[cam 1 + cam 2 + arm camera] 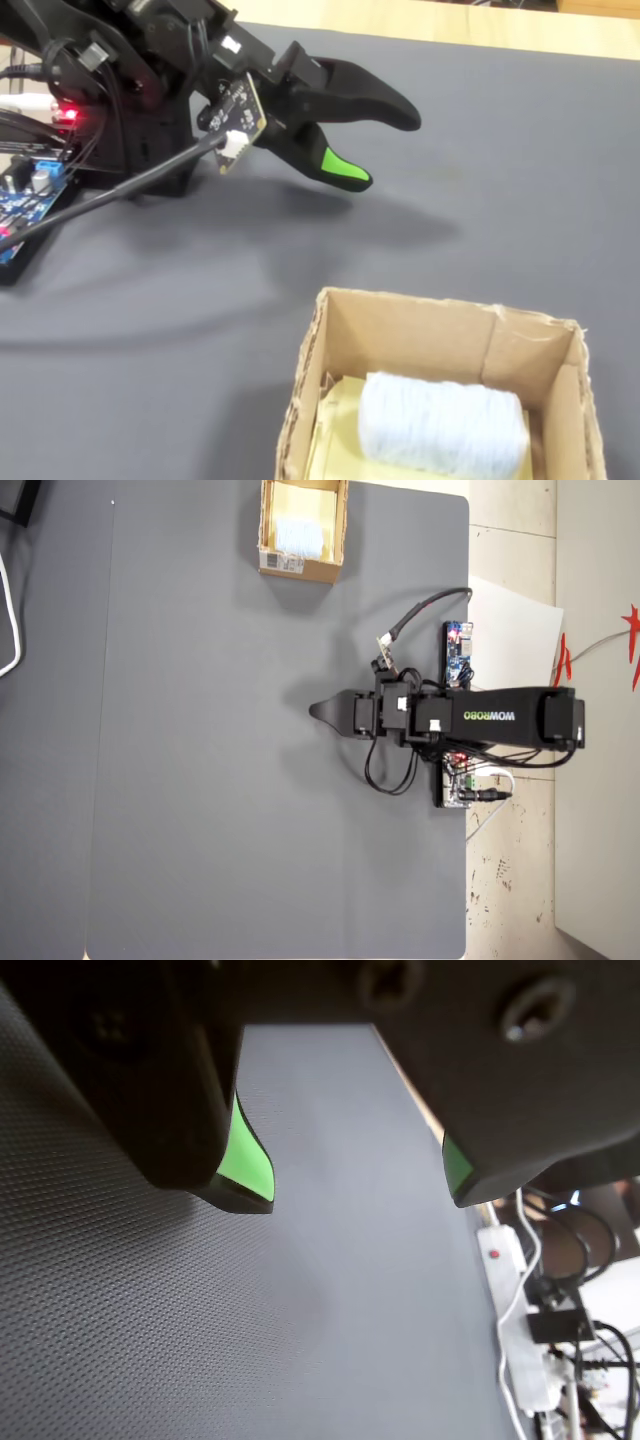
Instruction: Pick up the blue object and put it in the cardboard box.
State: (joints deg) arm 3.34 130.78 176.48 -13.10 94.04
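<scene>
The blue object (440, 425), a pale fuzzy lump, lies inside the cardboard box (400, 305) at the bottom of the fixed view. From overhead the blue object (298, 535) shows inside the box (300, 570) at the mat's top edge, with a white label on the box's near side. My gripper (388, 152) hangs above the grey mat, well apart from the box, pointing left in the overhead view (318, 711). In the wrist view my gripper (360, 1202) is open. Only bare mat shows between its green-padded fingertips (255, 1175).
The arm's base and a dark-blue circuit board (458, 650) sit at the mat's right edge in the overhead view, with cables around them. A white power strip (515, 1330) and wires lie beyond the mat edge in the wrist view. A grey mat (200, 780) covers the table.
</scene>
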